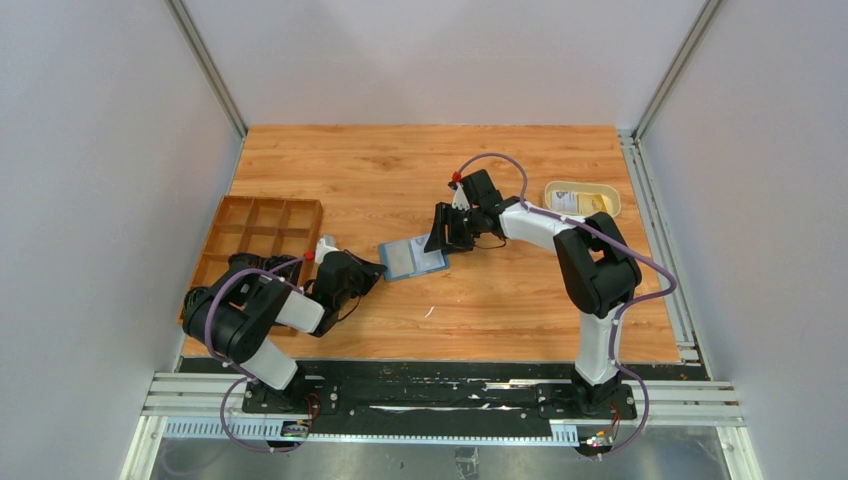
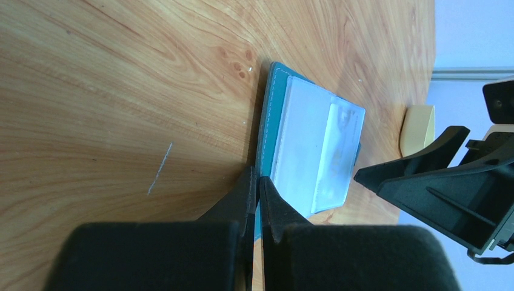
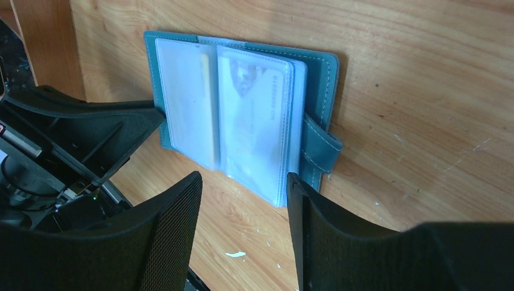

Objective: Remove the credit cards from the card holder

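Observation:
The blue card holder lies open on the table, its clear sleeves facing up. A whitish credit card shows inside one sleeve, and a yellowish card edge shows in the sleeve beside it. My left gripper is shut on the holder's left cover edge, pinning it at the fingertips. My right gripper hovers open just off the holder's right side. Nothing is between its fingers, and one finger stands close to the sleeves' free edge and the closure tab.
A brown wooden compartment tray sits at the left, behind my left arm. A cream oval dish at the back right holds flat whitish and yellow pieces. Grey walls and metal rails border the table.

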Controlling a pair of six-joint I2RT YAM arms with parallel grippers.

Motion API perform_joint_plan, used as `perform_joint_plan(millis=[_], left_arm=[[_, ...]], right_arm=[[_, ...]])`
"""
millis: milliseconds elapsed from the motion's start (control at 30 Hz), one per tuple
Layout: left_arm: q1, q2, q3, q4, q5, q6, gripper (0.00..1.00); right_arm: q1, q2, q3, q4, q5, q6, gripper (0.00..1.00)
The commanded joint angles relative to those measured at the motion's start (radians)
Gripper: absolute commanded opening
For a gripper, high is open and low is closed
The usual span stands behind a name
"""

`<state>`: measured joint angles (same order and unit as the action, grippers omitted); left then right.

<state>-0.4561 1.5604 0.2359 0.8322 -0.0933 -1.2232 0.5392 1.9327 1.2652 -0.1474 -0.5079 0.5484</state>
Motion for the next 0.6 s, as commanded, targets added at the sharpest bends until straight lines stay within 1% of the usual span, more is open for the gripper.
perform_joint_plan(millis=[0, 233, 567], left_arm=[[-0.008, 0.013, 0.001, -0.029, -0.022, 0.013, 0.00], [-0.012, 0.034, 0.012, -0.028, -0.017, 0.011, 0.00], [-0.018, 0.057, 0.023, -0.028, -0.006, 0.011, 0.00]], right_arm=[[0.012, 0.031, -0.026, 0.017, 0.023, 0.021, 0.57], [0.035, 0.057, -0.010, 0.028, 0.009, 0.029, 0.56], [0.086, 0.004, 0.047, -0.007, 0.006, 0.025, 0.55]])
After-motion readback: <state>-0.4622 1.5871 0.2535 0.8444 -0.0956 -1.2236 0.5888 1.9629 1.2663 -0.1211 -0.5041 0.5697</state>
